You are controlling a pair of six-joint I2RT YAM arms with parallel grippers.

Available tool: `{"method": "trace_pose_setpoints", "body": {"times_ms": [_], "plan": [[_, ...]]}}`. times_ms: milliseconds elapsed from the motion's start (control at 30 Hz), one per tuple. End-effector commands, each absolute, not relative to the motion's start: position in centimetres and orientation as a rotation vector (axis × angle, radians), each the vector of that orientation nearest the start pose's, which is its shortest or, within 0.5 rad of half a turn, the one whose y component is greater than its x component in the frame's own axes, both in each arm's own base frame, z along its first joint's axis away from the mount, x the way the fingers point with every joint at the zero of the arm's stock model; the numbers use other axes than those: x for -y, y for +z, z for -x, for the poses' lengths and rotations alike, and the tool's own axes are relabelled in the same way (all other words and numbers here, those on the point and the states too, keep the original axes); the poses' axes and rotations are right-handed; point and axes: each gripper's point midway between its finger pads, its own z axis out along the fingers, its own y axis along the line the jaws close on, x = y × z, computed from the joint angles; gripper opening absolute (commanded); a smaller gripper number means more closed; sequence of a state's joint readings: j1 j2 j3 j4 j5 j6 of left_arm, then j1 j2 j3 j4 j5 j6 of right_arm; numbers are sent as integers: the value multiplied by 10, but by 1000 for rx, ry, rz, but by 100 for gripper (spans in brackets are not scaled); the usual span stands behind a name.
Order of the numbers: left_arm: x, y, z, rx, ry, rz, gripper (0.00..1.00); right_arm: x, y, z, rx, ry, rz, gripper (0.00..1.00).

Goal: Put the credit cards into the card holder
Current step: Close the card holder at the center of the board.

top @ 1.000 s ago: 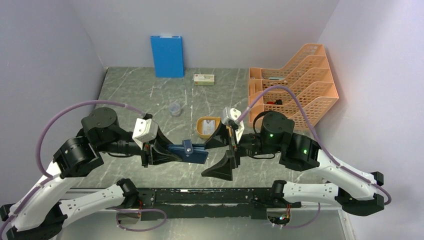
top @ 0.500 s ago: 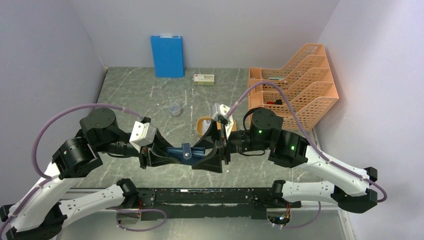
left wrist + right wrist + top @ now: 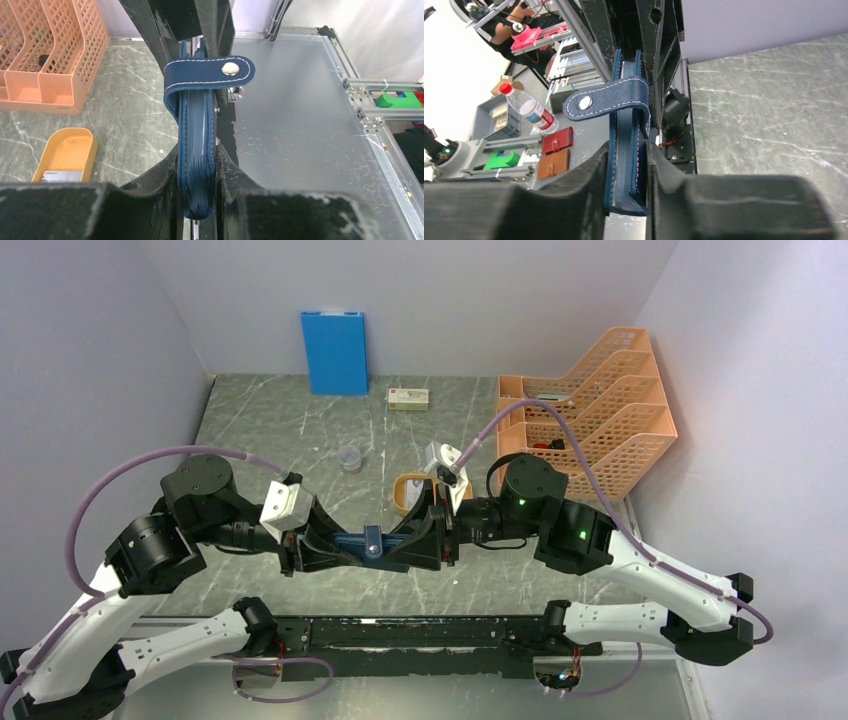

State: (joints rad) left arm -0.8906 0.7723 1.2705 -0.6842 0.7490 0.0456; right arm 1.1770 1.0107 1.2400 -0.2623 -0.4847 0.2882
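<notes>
The dark navy card holder [image 3: 375,543] hangs above the table's near middle, held edge-up between both arms. My left gripper [image 3: 345,546] is shut on its left end, and the left wrist view shows the holder [image 3: 197,135] pinched between the jaws of that gripper [image 3: 197,161]. My right gripper [image 3: 415,540] is shut on the opposite end, where the holder [image 3: 626,145] sits between the jaws of the gripper [image 3: 628,150]. The snap strap [image 3: 210,72] stands unfastened. One credit card [image 3: 61,175] lies in the orange tray [image 3: 70,137].
A blue board [image 3: 334,352] leans on the back wall. A white box with a red label [image 3: 409,398] lies beside it. An orange file rack [image 3: 590,410] fills the back right. A small clear cup [image 3: 349,457] stands mid-table. The orange tray [image 3: 403,490] sits just behind the right gripper.
My right arm swung left to the card holder and its jaws closed on the holder's free end. The left gripper kept its hold and stayed put.
</notes>
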Motion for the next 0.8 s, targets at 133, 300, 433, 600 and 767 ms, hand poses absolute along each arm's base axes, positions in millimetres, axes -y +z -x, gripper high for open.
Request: {"method": "trace_pose_setpoints", "body": {"times_ms": [133, 300, 433, 600, 767], "plan": [[234, 414, -44, -1254, -1213, -1278, 16, -341, 417, -33, -1370, 1574, 1127, 0], [220, 433, -72, -1329, -1126, -986, 67, -338, 438, -41, -1322, 1641, 941, 0], [189, 455, -91, -1291, -1111, -619, 96, -319, 472, -57, -1186, 1708, 648, 0], [171, 462, -91, -1210, -1270, -338, 97, -301, 487, -72, -1079, 1784, 396, 0], [182, 468, -96, -1158, -1460, -195, 97, -293, 493, -88, -1009, 1837, 206, 0]]}}
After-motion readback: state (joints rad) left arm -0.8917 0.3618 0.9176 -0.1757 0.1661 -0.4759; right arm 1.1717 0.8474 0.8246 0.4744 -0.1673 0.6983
